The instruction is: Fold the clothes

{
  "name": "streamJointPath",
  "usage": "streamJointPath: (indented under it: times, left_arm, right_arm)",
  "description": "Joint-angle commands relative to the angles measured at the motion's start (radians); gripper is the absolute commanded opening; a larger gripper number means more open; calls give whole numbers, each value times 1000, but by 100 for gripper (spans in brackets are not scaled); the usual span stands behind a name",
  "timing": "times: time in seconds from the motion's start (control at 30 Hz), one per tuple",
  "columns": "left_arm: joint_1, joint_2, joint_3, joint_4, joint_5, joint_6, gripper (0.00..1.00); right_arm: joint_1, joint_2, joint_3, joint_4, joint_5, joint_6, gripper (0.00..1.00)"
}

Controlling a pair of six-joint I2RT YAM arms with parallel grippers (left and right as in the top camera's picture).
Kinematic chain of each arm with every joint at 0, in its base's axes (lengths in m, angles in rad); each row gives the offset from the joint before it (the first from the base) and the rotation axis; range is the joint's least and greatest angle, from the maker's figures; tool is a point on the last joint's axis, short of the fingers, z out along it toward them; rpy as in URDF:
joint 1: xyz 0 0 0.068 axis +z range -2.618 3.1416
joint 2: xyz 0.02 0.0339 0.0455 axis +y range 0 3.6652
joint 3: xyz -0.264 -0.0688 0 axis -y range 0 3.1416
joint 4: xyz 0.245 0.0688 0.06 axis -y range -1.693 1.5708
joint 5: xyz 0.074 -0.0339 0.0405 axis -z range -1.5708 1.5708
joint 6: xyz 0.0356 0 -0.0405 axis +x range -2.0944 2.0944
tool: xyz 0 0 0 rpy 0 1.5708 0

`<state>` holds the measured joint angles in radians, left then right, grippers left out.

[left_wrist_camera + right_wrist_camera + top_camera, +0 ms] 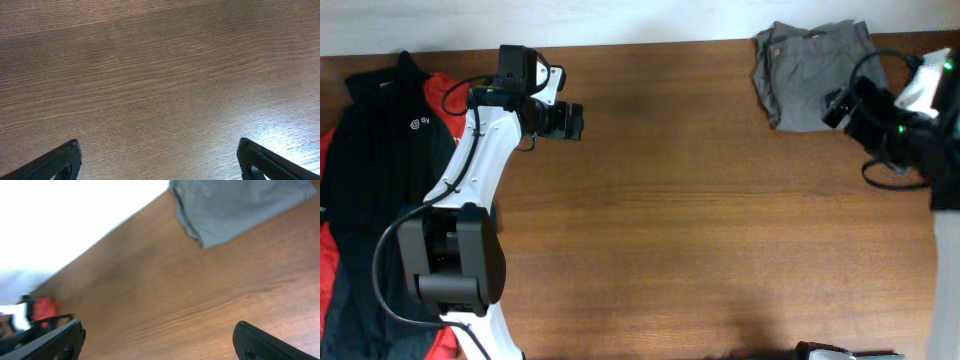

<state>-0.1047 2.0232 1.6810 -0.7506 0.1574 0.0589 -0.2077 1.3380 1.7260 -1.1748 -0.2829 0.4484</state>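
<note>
The bench (700, 200) carries a black jacket (380, 200) at its left edge (red cloth (438, 88) beneath) and grey shorts (810, 75) at the far right corner. The left claw (160, 155) and right claw (160, 335) gape, empty.

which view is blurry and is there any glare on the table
Right wrist view: motion-blurred, the grey shorts soft-edged, upper left blown out white. Left wrist view: sharp wood grain, pale glare on the table at lower right. Overhead view: sharp, evenly lit.
</note>
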Motion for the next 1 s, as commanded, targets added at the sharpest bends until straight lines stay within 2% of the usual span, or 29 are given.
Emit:
streamJointPath:
  times: [0.0, 0.07, 0.17, 0.27, 0.33, 0.43, 0.57, 0.73, 0.97]
  left_arm:
    - [-4, -8, 6, 2, 0, 2, 99]
    - [-4, -8, 6, 2, 0, 2, 99]
    - [-4, -8, 6, 2, 0, 2, 99]
    - [-4, -8, 6, 2, 0, 2, 99]
    - [-4, -8, 6, 2, 0, 2, 99]
    - [-4, -8, 6, 2, 0, 2, 99]
    - [-4, -8, 6, 2, 0, 2, 99]
    - [-4, -8, 6, 2, 0, 2, 99]
    - [-4, -8, 6, 2, 0, 1, 99]
  right_arm:
    - [5, -38, 8, -41, -38, -35, 99]
    - [4, -47, 8, -125, -13, -50, 99]
    - [5, -51, 7, -156, 80, -111, 99]
    - [27, -85, -5, -80, 128, -195, 99]
    - [55, -145, -56, 43, 142, -245, 99]
    - [105, -275, -206, 214, 142, -361, 99]
    - [167, -527, -528, 410, 142, -478, 99]
    - [175, -852, -966, 625, 141, -482, 99]
    - [175, -1105, -1344, 847, 133, -481, 99]
